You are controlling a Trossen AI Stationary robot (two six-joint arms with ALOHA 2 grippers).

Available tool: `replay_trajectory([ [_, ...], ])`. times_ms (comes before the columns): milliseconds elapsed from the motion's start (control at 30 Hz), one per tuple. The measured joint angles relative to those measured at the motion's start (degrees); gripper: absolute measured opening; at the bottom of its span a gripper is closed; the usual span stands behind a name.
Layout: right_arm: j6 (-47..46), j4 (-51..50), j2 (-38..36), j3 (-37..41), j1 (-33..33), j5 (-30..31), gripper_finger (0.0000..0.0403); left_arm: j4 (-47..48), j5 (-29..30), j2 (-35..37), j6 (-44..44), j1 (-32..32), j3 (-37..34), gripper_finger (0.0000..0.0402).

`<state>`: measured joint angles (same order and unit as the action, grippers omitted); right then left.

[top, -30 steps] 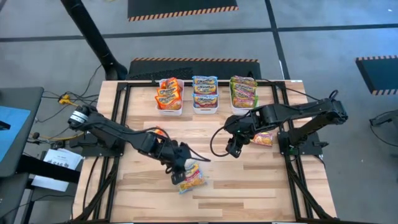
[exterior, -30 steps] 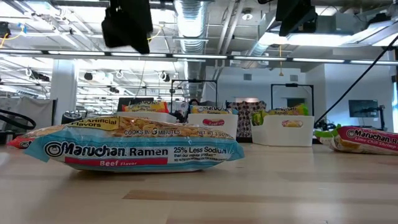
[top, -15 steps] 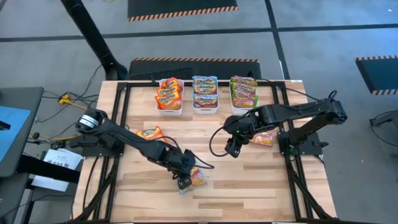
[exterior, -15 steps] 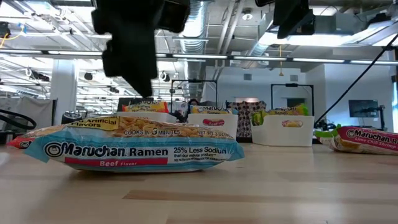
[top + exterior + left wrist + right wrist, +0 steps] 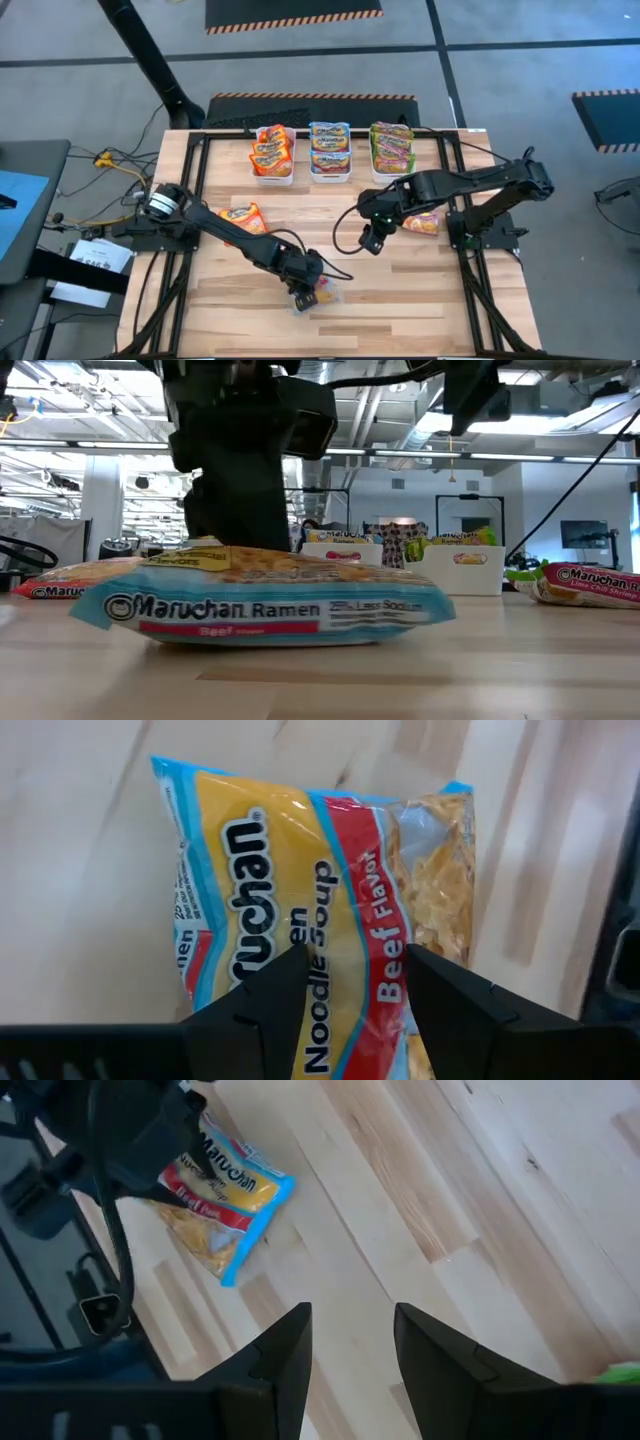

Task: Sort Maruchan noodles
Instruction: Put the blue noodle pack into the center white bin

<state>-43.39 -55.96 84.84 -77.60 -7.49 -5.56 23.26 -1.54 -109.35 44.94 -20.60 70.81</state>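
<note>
A blue beef-flavour Maruchan noodle packet (image 5: 300,850) lies flat on the wood table, near the front and middle (image 5: 322,293). My left gripper (image 5: 355,960) has come down on it with its fingers apart and hides most of it in the high view (image 5: 305,290). An orange packet (image 5: 240,215) lies flat at the left. A pink-and-green packet (image 5: 422,222) lies at the right. My right gripper (image 5: 368,240) hangs open above bare wood in the middle of the table, with nothing between its fingers (image 5: 350,1330). My left gripper slants down from above and the table's left onto the blue packet. Its two open fingertips (image 5: 275,990) rest on the printed top face (image 5: 350,920), about the middle. Nothing is pinched between them. The packet lies flat on the table (image 5: 260,610).
Three white bins stand in a row at the far edge, holding orange (image 5: 272,153), blue (image 5: 330,150) and green-pink (image 5: 391,147) packets. Black frame rails run along the table's left and right sides. Bare wood lies between the bins and the loose packets.
My left gripper has come down and toward the table's near right, onto the blue packet. The packet has slid and turned a little on the table while staying flat.
</note>
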Motion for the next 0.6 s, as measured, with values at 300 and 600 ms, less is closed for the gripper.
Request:
replay_trajectory([
  [300,-1.4,-0.3,0.0,0.0,0.0,-0.1,0.0168,0.8,3.9,-1.3,2.3,0.1,0.1,0.0123],
  [600,-2.3,-0.2,0.0,0.0,0.0,0.0,0.0168,1.6,8.4,-2.0,-1.9,0.2,0.0,0.0007],
])
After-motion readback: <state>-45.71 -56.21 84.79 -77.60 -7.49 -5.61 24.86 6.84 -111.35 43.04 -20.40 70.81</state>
